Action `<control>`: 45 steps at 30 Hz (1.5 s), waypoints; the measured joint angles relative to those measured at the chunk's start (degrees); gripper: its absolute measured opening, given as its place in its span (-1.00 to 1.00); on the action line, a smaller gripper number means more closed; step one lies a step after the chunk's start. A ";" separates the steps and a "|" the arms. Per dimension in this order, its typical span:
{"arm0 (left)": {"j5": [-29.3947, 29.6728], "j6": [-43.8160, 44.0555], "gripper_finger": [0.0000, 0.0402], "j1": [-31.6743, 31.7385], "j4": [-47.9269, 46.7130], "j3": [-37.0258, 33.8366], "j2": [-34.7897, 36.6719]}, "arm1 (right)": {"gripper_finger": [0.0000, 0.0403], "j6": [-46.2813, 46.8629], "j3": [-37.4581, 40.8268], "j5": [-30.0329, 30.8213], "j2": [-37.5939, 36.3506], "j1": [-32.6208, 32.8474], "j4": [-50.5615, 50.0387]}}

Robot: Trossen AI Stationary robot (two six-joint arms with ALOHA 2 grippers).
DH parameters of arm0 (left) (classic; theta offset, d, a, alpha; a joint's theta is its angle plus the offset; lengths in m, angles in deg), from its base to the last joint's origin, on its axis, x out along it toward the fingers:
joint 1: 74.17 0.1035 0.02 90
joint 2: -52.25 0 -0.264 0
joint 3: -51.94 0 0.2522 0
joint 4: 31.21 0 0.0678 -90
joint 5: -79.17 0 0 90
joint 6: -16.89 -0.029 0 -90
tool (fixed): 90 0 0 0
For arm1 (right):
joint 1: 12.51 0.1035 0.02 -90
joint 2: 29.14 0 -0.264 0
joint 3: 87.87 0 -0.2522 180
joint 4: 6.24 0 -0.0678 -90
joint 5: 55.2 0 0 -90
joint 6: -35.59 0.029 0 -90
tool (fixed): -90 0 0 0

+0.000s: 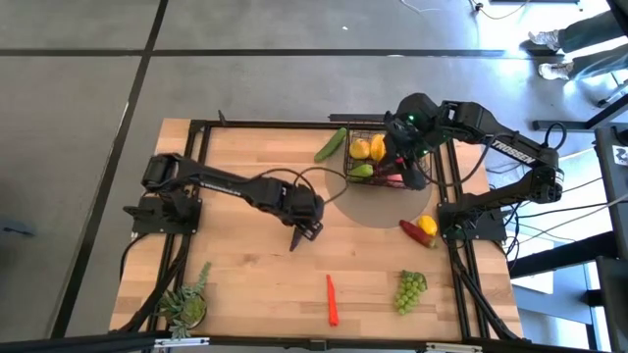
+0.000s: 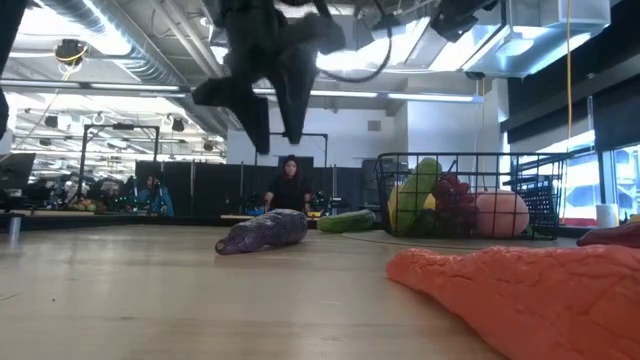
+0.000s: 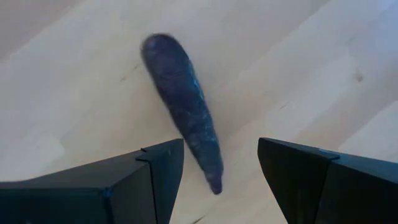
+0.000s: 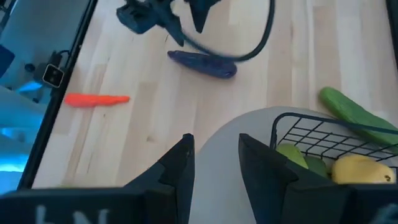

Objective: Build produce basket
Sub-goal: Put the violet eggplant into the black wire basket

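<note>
Your left gripper (image 3: 221, 168) hangs above the middle of the light wooden table (image 1: 245, 284) with its two dark fingers (image 3: 155, 171) spread and nothing between them. The long dark-purple toy eggplant (image 3: 183, 109) lies flat on the wood directly under it; in the left wrist view its thin tip reaches into the gap between the fingers while its thicker end points away, and the low view shows clear air between the fingertips and the eggplant (image 2: 262, 231). Your right gripper (image 4: 214, 165) sits over the near rim of the black wire-mesh rectangular basket (image 1: 353, 178), at the far right of the table, its fingers parted a little and gripping nothing. The basket stands on a round grey mat (image 1: 368, 208) and already holds a yellow lemon-like piece (image 1: 361, 149), a green piece (image 1: 360, 171), dark grapes (image 2: 455, 195) and a pink peach (image 2: 500, 213). A green cucumber (image 1: 331, 144) lies on the table just outside the basket's left wall. Well apart from both grippers, near the front edge, you have the orange carrot (image 1: 332, 299) and a bunch of green grapes (image 1: 410, 290); a red pepper (image 1: 412, 231) and a yellow piece (image 1: 427, 226) lie touching each other by the right edge. A leafy green potted plant (image 1: 186, 304) stands at the front left corner.
</note>
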 joint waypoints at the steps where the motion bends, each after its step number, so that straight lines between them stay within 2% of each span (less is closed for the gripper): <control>1: 0.47 0.02 -0.03 -0.37 0.15 0.00 -0.84 | -0.41 -0.95 0.00 0.00 -0.01 0.00 -0.42; 7: 7.05 0.30 -0.03 -2.19 2.59 -0.02 -5.19 | -0.41 -2.57 0.00 -0.01 -0.01 0.00 -1.37; 16: 7.06 0.20 -0.03 -2.47 3.90 -0.02 -9.83 | -0.41 -2.61 0.00 0.00 0.01 0.00 -1.37; 24: 7.08 0.38 -0.03 -2.60 1.65 1.75 -10.10 | -0.41 -2.59 0.00 0.02 0.01 0.00 -1.35; 33: 4.45 15.17 -0.03 -4.69 -3.61 2.64 -9.96 | -0.41 -2.60 0.00 0.04 0.01 -0.04 -1.33; 45: 4.72 16.64 -0.03 -6.60 0.11 2.60 -15.90 | -0.41 -2.61 0.00 0.06 0.01 -0.04 -1.18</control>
